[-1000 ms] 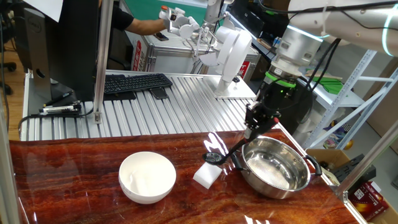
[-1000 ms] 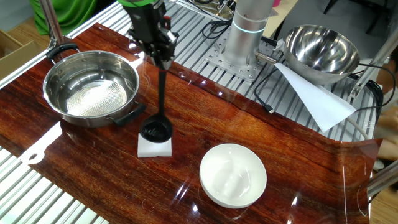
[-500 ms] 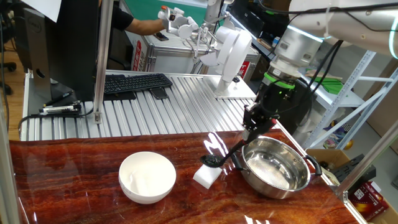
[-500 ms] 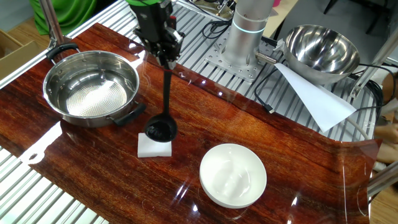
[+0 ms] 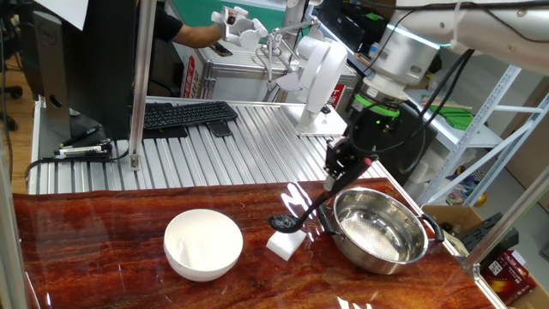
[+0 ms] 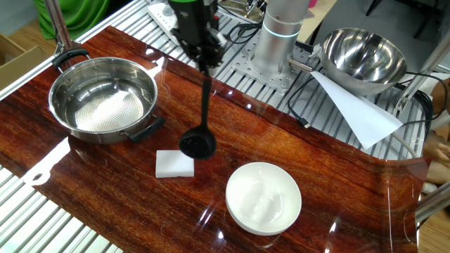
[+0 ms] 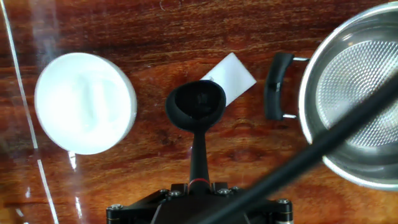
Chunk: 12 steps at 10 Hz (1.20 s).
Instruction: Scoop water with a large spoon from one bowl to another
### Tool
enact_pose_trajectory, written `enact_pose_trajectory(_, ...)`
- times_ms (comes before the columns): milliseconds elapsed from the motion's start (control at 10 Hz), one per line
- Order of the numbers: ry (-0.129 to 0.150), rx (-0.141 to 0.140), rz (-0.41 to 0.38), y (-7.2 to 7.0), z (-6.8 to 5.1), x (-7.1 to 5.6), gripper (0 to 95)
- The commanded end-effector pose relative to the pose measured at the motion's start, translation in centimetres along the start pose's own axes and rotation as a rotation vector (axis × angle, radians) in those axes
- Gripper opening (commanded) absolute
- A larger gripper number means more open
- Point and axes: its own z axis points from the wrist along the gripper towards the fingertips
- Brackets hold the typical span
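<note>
The claw [image 6: 206, 60] was clamped on the large spoon [image 6: 199, 143], cup held above the tabletop [image 6: 302, 161] between steel bowl [image 6: 102, 98] and white bowl [image 6: 263, 197], beside the white block [image 6: 174, 164]. Tilt would risk spilling any water carried.

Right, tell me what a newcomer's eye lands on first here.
First, the black ladle hanging from the pincer, its cup above the wooden tabletop between the two bowls, beside a white block. Then the shiny steel bowl at one end and the white bowl nearer the other.
</note>
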Motion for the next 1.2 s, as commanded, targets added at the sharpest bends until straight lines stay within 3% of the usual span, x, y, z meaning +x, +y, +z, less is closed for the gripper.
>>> enact_pose_trajectory(100, -0.011, -0.009, 0.008, 1.3, -0.2, 0.7, 0.0)
enact_pose_trajectory(300, -0.026, -0.012, 0.012, 2.4, -0.6, 1.2, 0.0)
enact_pose_trajectory(1200, -0.045, 0.004, 0.072, 6.9, -1.3, 3.7, 0.0)
